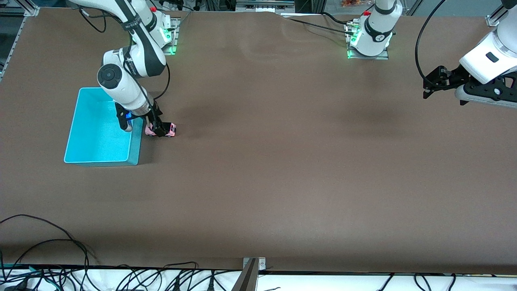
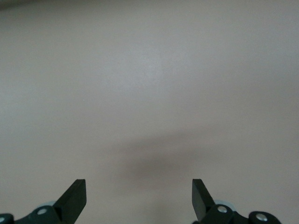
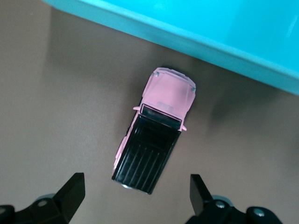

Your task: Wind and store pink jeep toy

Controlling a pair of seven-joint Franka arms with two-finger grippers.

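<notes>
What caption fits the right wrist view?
Right gripper, jaws open, above the pink jeep toy on the table beside the turquoise bin.

Robotics lab: two arm bases [image 1: 368,38] bolted along brown table's [image 1: 282,182] top edge, aluminium framing [image 1: 16,10] at corner, loose cables [image 1: 60,250] along camera-side edge.

pink jeep toy [image 3: 156,130]: glossy plastic | bin [image 1: 97,129]: smooth plastic | table [image 1: 282,161]: matt, perhaps cloth

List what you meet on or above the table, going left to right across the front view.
Turquoise bin → right gripper over the pink jeep toy → left gripper, waiting open above bare table.
</notes>
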